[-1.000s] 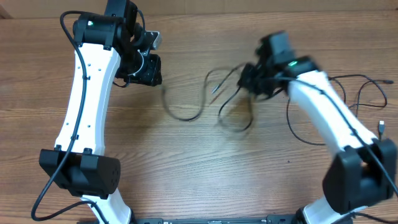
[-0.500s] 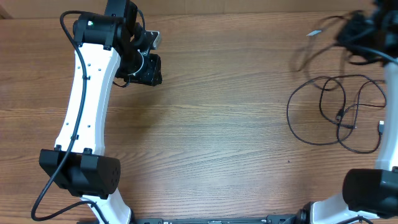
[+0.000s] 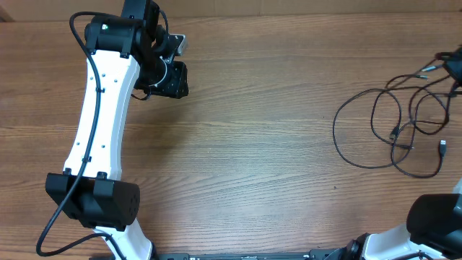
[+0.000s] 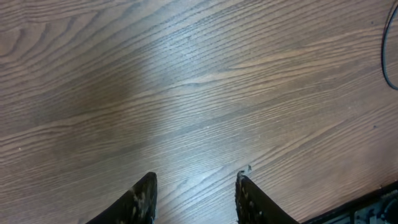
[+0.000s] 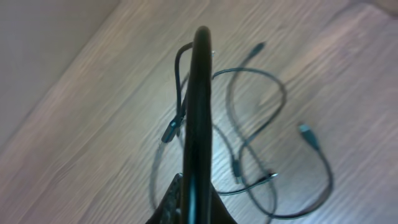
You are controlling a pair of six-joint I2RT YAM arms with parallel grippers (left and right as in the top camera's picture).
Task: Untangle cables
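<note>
Wood-grain laminate, brown and faintly glossy, was seen across the table [image 3: 274, 144], with long streaked grain running beneath both sets of fingers. Thin, flexible black cables [image 3: 393, 134] with small plug connectors were spread in loose, overlapping loops on that surface. They were beneath the fingers of the right gripper [image 5: 200, 43] and well apart from those of the left gripper [image 4: 196, 198].

The right gripper's dark, smooth fingers were pressed fully together, and a held cable was seen in front of them as a single narrow dark band. One strand appeared at the top of that cable and was draped down one side of it, ending in a slim dark plug [image 5: 171, 132]. Further strands were drawn up from the loops toward the fingertips. A flat plug with a pale end [image 5: 305, 130] was laid off to the other side of the fingers.

The left gripper's two scuffed black fingers [image 4: 144, 200] were held partly apart, with nothing between them but bare wood. Only a short curve of black cord was shown at the picture's edge, well away from them.
</note>
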